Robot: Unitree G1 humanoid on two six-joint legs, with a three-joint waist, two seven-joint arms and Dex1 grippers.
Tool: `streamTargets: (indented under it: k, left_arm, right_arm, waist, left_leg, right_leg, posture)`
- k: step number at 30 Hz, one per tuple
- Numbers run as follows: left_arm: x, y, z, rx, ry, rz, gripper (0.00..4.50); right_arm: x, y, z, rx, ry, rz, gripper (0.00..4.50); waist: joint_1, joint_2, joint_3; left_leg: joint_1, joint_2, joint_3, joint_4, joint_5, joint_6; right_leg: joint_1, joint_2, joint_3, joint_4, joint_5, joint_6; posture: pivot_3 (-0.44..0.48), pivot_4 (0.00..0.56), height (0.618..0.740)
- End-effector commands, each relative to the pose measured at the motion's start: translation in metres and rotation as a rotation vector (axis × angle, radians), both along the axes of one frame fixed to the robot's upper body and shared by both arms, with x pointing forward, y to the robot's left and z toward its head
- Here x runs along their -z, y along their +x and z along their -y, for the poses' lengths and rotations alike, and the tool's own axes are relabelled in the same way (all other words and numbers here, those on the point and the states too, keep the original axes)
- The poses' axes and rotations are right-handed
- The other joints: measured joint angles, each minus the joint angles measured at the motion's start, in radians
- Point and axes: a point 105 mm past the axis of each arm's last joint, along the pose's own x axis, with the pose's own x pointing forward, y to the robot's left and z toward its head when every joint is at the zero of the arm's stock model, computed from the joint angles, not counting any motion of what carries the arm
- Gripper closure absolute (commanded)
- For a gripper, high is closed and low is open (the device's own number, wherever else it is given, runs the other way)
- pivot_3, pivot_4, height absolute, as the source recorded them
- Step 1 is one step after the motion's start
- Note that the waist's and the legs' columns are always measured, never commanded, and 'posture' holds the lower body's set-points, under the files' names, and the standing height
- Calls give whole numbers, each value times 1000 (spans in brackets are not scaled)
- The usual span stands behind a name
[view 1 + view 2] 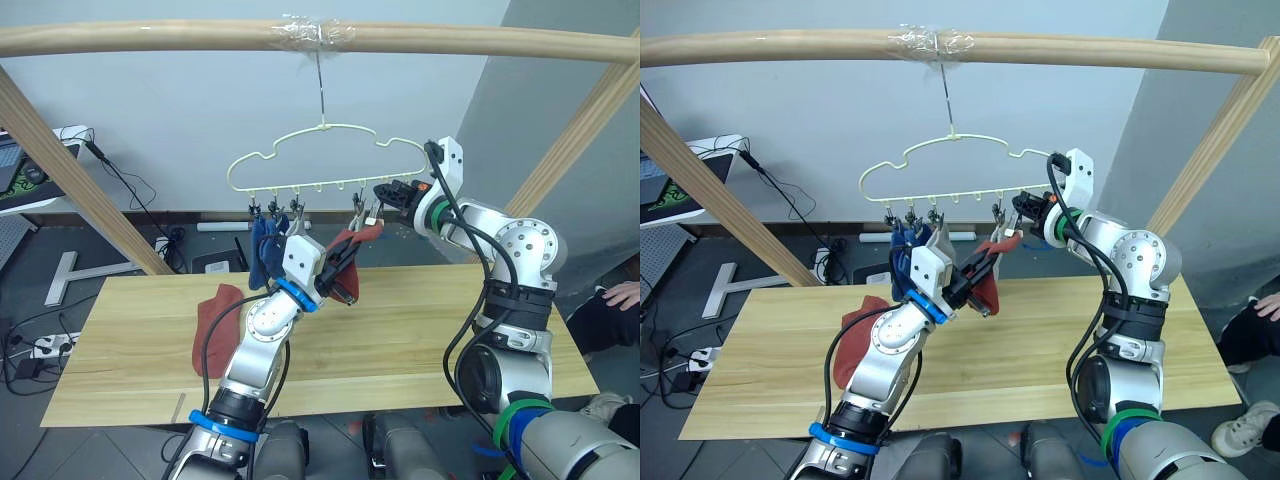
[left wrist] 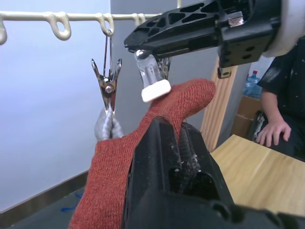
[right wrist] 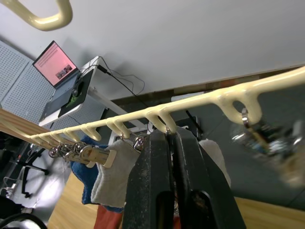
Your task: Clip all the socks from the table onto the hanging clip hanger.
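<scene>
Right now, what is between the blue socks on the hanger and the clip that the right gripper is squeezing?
In the left eye view, empty loops of the hanger lie between the blue socks and the clip at the right gripper.

Rust-red sock (image 2: pixel 143 143) lower end is cut off by the left wrist view's edge and partly hidden behind the left gripper (image 2: pixel 178 143). The clip (image 3: pixel 267 138) nearest the right wrist camera is blurred. The second rust-red sock (image 1: pixel 215 325) on the bench (image 1: pixel 420 330) is partly covered by the left arm. The seated person (image 2: pixel 281 95) is cropped at the frame edge.
</scene>
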Motion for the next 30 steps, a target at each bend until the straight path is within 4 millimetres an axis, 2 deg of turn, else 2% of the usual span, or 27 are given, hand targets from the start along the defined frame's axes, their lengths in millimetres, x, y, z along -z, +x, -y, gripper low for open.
streamTargets:
  k: [1, 11, 14, 19, 20, 21, 22, 25, 26, 30]
  left_arm:
    - [-13, -2, 2, 9, -9, 67, 4471]
    - [-13, -3, 2, 6, -8, 83, 4471]
    - [-14, -3, 2, 8, -9, 85, 4500]
    - [-16, -4, 8, 37, -22, 63, 4500]
    - [-17, -6, 10, 52, -27, 59, 4500]
    - [-18, -8, 13, 66, -32, 55, 4500]
    - [-19, -9, 15, 81, -43, 41, 4500]
    - [-19, -12, 20, 116, -78, -11, 4500]
    - [-19, -12, 21, 125, -89, -28, 4500]
    - [-15, -8, 22, 146, -229, -202, 4500]
  right_arm:
    - [-7, -2, 6, 22, 11, 9, 4500]
    - [-7, -4, 4, 8, 52, -17, 4500]
    - [-9, -4, 5, 7, 66, -13, 3793]
    - [-13, -5, 7, 3, 78, 16, 1903]
    - [-15, -5, 8, 2, 82, 33, 1814]
    - [-18, -6, 10, -2, 82, 52, 1348]
    - [-20, -7, 11, -3, 65, 76, 1205]
    - [-20, -7, 17, 8, 21, 121, 209]
    - [-20, -6, 18, 14, 16, 128, 39]
    - [-19, -5, 23, 42, -3, 174, 39]
  waist:
    - [0, 0, 0]
    - [-3, 0, 0]
    - [-3, 0, 0]
    - [-9, 0, 0]
    - [-10, 0, 0]
    - [-11, 0, 0]
    - [-11, 0, 0]
    - [-12, 0, 0]
    - [-12, 0, 0]
    - [-12, 0, 0]
  left_leg:
    - [0, 0, 0, 0, 0, 0]
    - [0, 0, 0, 0, 0, 0]
    - [0, 0, 0, 0, 0, 0]
    - [0, 0, 0, 0, 0, 0]
    - [0, 0, 0, 0, 0, 0]
    - [0, 0, 0, 0, 0, 0]
    - [0, 1, 0, 0, 0, 0]
    - [-1, 1, 0, 0, 0, 0]
    - [-1, 0, 1, 0, 0, 0]
    - [-1, 1, 1, 0, 0, 0]
  right_leg:
    - [0, 0, 0, 0, 0, 0]
    - [0, 0, 0, 0, 0, 0]
    - [0, 0, 0, 0, 0, 0]
    - [-1, 0, 0, 0, 0, 0]
    - [-1, 0, 0, 0, 0, 0]
    - [-1, 0, 0, 0, 0, 0]
    - [-1, 0, 0, 0, 0, 0]
    - [-1, 1, 0, 0, -2, 3]
    - [-1, 1, 0, 0, -2, 3]
    - [-1, 1, 1, 0, -2, 4]
  posture:
    - [-5, 173, 740]
    - [-9, 165, 740]
    - [-8, 169, 740]
    - [-8, 169, 740]
    - [-6, 170, 740]
    - [-6, 170, 740]
    - [-10, 170, 740]
    - [-10, 170, 740]
    - [-10, 170, 740]
    - [-24, 170, 740]
